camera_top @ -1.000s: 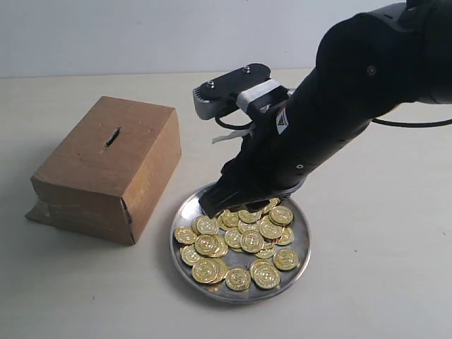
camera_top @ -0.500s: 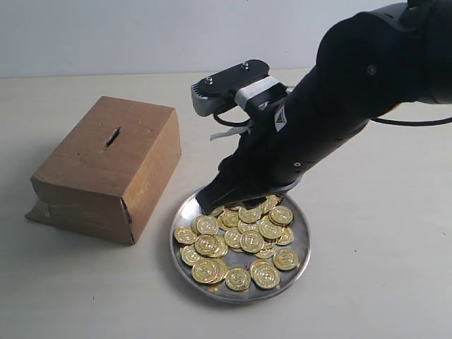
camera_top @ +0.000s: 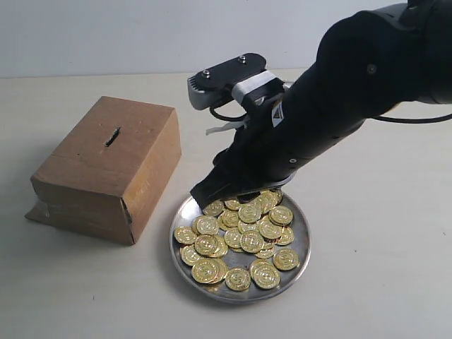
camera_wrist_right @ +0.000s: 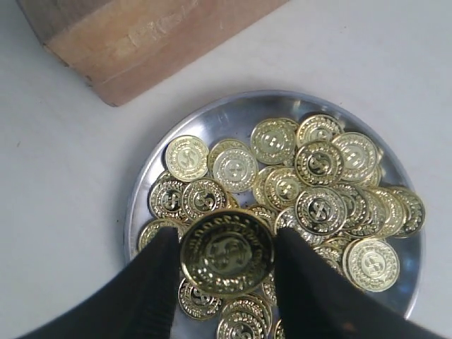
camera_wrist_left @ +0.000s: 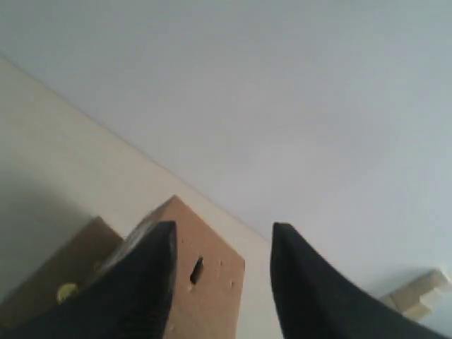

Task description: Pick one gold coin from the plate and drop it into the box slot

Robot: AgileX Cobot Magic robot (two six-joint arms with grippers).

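The right claw (camera_wrist_right: 226,256) is pinching one gold coin (camera_wrist_right: 226,252) by its edges, face flat to the wrist camera, with a finger (camera_wrist_right: 152,289) pressed on each side of it. In the exterior view this claw (camera_top: 210,192) hangs over the side of the plate (camera_top: 304,236) that faces the box (camera_top: 106,169), clear of the pile of coins (camera_top: 244,239) below it. The plate sits on the pale worktop (camera_top: 381,282) toward its front edge, about midway along, and many coins fill most of it. The box stands just beside the plate, nearer the left edge, with one corner close to the rim. The slot (camera_top: 112,136) is on the box's top face. The left claw (camera_wrist_left: 222,244) is spread with nothing between its fingers, and it points toward the box and its slot (camera_wrist_left: 196,269).
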